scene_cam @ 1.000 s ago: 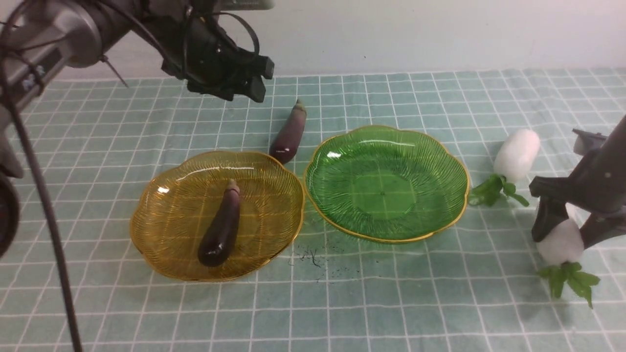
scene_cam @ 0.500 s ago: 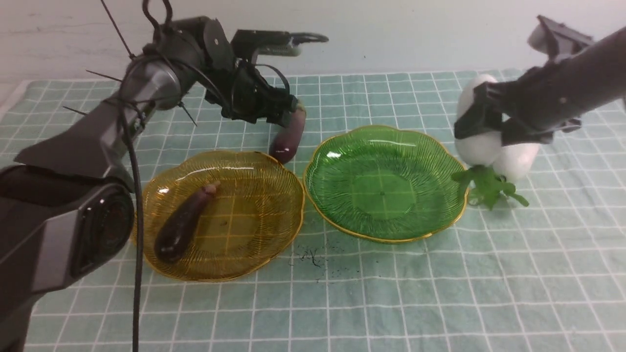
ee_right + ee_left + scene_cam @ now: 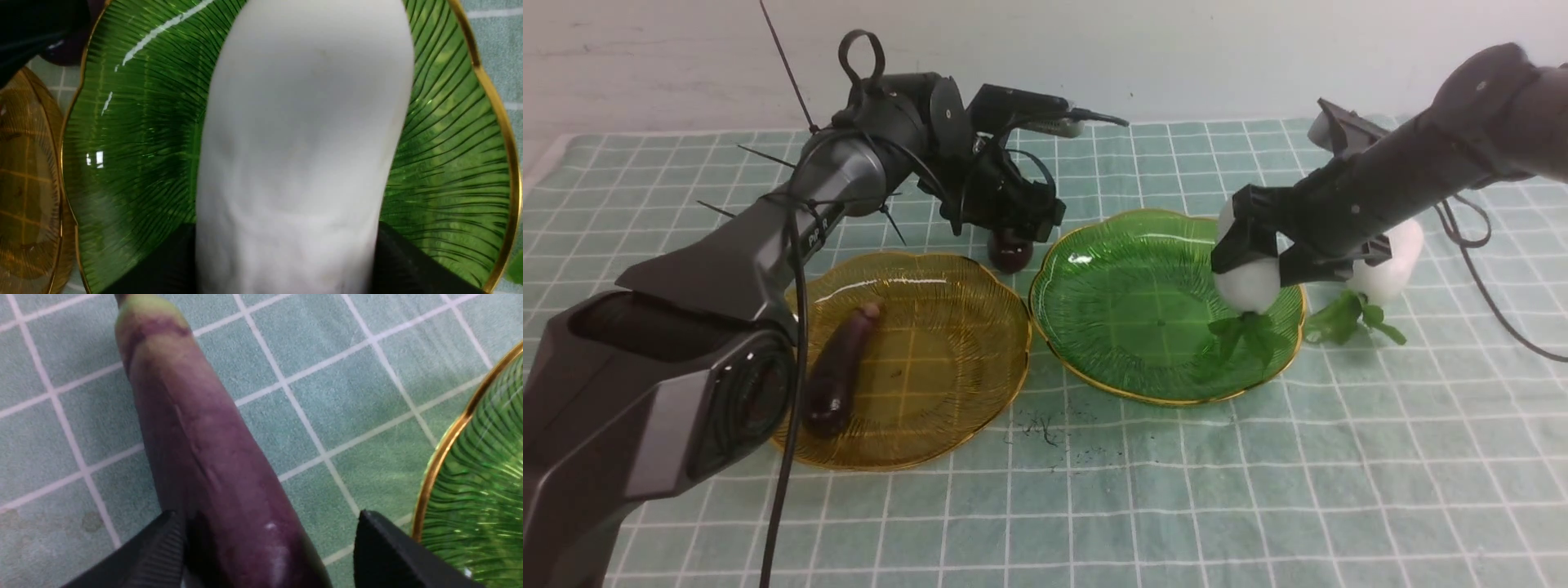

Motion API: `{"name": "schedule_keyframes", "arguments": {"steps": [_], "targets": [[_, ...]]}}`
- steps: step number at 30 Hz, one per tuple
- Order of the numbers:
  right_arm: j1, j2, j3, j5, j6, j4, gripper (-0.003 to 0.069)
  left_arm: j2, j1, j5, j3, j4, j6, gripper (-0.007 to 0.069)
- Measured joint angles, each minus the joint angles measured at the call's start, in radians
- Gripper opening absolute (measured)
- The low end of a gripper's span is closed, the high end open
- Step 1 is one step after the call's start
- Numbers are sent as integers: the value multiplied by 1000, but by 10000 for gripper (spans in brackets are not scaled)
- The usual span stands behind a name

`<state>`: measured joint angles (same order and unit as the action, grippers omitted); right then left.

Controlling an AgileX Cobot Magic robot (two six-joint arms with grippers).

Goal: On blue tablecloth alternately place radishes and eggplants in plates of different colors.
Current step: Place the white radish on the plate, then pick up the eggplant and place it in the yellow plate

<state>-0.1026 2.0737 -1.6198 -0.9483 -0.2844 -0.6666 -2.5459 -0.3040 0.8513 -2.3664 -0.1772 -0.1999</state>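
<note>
Your right gripper point(image 3: 1262, 260) is clamped on a radish point(image 3: 1245, 282). In the right wrist view both black fingers point(image 3: 408, 267) are pressed flat to the white body, no gap on either side. It hangs leaves-down over the 3 o'clock part of the green plate point(image 3: 1111, 359). The tuft is low over the plate's inside, but you can't tell if it's touching. The other radish point(image 3: 1390, 249) lies on the blue tablecloth point(image 3: 1258, 490) just past that plate's rim at about 2 o'clock, half hidden behind your right arm point(image 3: 1421, 163). Your left gripper point(image 3: 269, 549) is spread wide, straddling an eggplant point(image 3: 212, 465) that lies on the cloth. One finger point(image 3: 163, 551) is right up against it and the other stands off with cloth showing in between, so nothing's gripped. That eggplant sits at roughly 1 o'clock of the amber plate point(image 3: 947, 327), near the green plate's rim at 10 o'clock. The second eggplant point(image 3: 837, 371) lies in the amber plate on its 9 o'clock side, stem end pointing toward 1 o'clock. There are some dark specks point(image 3: 1045, 429) on the cloth toward 6 o'clock between the two plates.
</note>
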Motion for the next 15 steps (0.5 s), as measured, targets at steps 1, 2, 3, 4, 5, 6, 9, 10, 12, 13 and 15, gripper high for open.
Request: {"name": "schedule_keyframes", "arguments": {"steps": [1,2,3,4,5,6,9,10,12,13,15], "targets": [[0,0,-1,-5,7,0,506,-4,0,0,0,5,0,501],[0,0,-1,-7,8,0,519,-5,0,-2,0,6,0,501],[0,0,-1,-19,11,2,569,-9,0,-7,0,10,1,501],[-1,0,-1,-35,12,5,603,-13,0,-15,0,11,1,501],[0,-5,-1,-50,12,10,641,-15,0,-18,0,11,2,501],[-1,-12,-1,-63,12,23,661,-16,0,-20,0,11,2,501],[-1,-47,-21,-106,12,76,685,-23,0,-20,0,11,4,484],[-1,-60,-37,-122,12,93,685,-25,0,-20,0,11,7,464],[-1,-83,-65,-158,17,126,685,-27,0,-16,0,11,23,385],[-1,-94,-79,-174,19,141,682,-27,0,-9,0,11,27,361],[-1,-125,-119,-226,34,189,671,-23,0,8,-3,11,34,363]]}}
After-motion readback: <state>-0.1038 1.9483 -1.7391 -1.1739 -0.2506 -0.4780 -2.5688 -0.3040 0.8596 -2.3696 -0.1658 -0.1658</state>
